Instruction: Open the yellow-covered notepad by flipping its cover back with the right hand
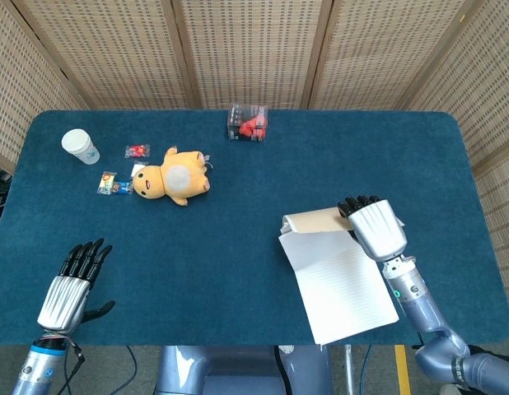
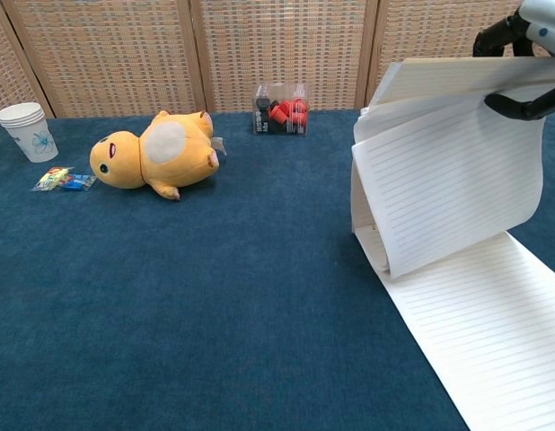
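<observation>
My head view looks steeply down over the whole table (image 1: 238, 271); my chest view sits low and near, facing the screen (image 2: 277, 45), probably cropping the right edge. Both share the plush (image 1: 170, 177).

Even, bright overhead light in both views — shadows are faint and soft, tucked close under objects. No glare, no motion blur. Focus holds sharp across the frame; slight wide-angle bending shows toward 3 and 9 o'clock.

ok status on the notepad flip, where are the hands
Right hand holds the cover lifted, some sheets up with it. Notepad open to a lined page. Left hand open, idle. Nothing in the way.
</observation>
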{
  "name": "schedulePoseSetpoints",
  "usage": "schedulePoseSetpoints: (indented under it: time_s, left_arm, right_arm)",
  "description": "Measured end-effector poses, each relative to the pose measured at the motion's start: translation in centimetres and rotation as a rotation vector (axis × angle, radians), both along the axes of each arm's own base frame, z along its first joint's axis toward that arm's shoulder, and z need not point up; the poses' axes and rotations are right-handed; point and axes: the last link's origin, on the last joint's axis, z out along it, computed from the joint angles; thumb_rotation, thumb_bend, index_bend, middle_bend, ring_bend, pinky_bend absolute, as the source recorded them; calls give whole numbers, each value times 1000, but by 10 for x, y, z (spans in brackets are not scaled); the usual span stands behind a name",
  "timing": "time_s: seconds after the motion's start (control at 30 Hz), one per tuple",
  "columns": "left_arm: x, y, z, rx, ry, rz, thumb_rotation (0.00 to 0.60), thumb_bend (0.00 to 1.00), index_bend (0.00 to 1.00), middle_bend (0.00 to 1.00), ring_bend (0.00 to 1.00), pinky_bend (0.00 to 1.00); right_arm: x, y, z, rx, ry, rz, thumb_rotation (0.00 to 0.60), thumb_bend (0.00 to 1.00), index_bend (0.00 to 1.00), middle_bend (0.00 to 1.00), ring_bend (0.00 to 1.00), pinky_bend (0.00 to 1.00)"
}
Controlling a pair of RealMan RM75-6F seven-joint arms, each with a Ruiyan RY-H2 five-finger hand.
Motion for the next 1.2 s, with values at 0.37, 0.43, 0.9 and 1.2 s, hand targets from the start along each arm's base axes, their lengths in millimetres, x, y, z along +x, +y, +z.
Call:
schedulePoseSetpoints:
  time_s: [0.37, 0.43, 0.9, 1.2]
  left_arm:
    - [-2, 6, -1, -15, -14, 19, 600, 60, 0, 0, 0, 51]
    - [-3, 6, -2, -21, -15, 24, 600, 60, 0, 0, 0, 50]
    - [0, 5, 3, 1, -13, 14, 600, 60, 0, 0, 0, 45]
    - [-1, 5, 4, 0, -19, 16, 600, 60, 0, 0, 0, 45]
  right_arm:
    - [24, -34, -1, -11, 14, -7, 600, 618, 753, 752, 657, 815]
    - [29, -41, -3, -10, 17, -8, 600, 619, 753, 752, 657, 816]
    - [52, -74, -19, 4, 30, -7, 600, 618, 752, 752, 657, 815]
    - [62, -88, -27, 6, 47, -8, 600, 618, 751, 752, 657, 816]
